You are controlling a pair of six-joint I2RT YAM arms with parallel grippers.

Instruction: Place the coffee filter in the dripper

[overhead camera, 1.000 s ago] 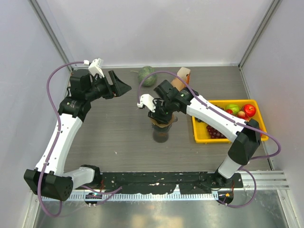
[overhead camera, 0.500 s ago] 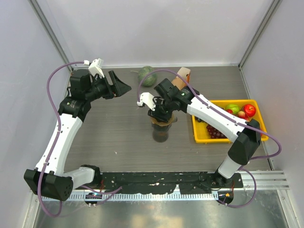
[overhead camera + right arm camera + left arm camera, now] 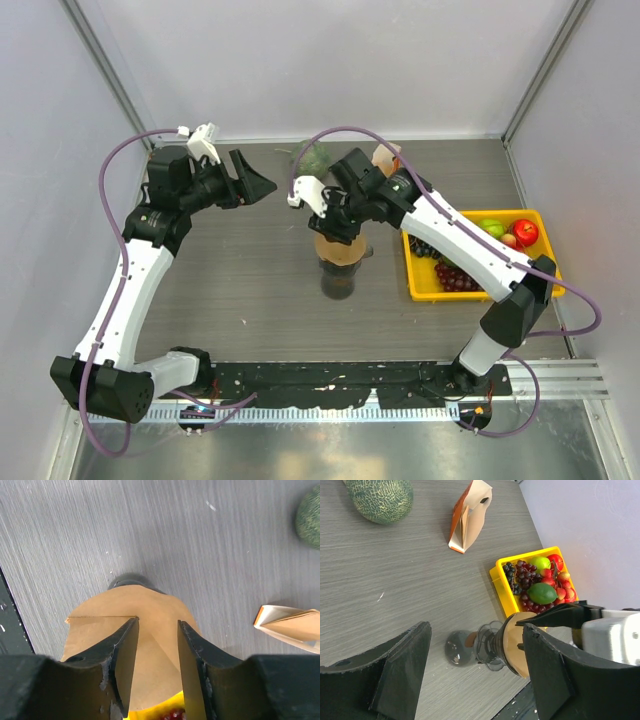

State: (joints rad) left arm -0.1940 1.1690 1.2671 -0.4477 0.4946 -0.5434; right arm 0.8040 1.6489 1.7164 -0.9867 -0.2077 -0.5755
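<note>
**Top view.** My left end effector (image 3: 255,172) hangs over the far left of the table (image 3: 230,280), well apart from the task's things. Its fingers are spread wide with nothing between them.

My right end effector (image 3: 157,624) is at the middle of the table, directly above the coffee filter (image 3: 150,605). Its fingers (image 3: 125,655) are parted, and the brown paper shows through the gap between them. The wrist view is too close for me to tell whether the tips touch the paper.

**Task objects.** The coffee filter is opened into a cone and sits inside the dripper (image 3: 489,645), with its upper edge rising above the rim. The dripper stands on a clear glass jug (image 3: 460,647) in the centre of the table.

**Surroundings.**
- A yellow tray (image 3: 425,290) lies to the right of the jug. It holds grapes (image 3: 520,577), a green fruit (image 3: 542,593) and red fruit.
- An upright pack of brown papers (image 3: 470,515) stands at the far side of the table.
- A green netted melon (image 3: 380,497) lies to the left of the pack. In the top view my right arm partly hides it.
</note>
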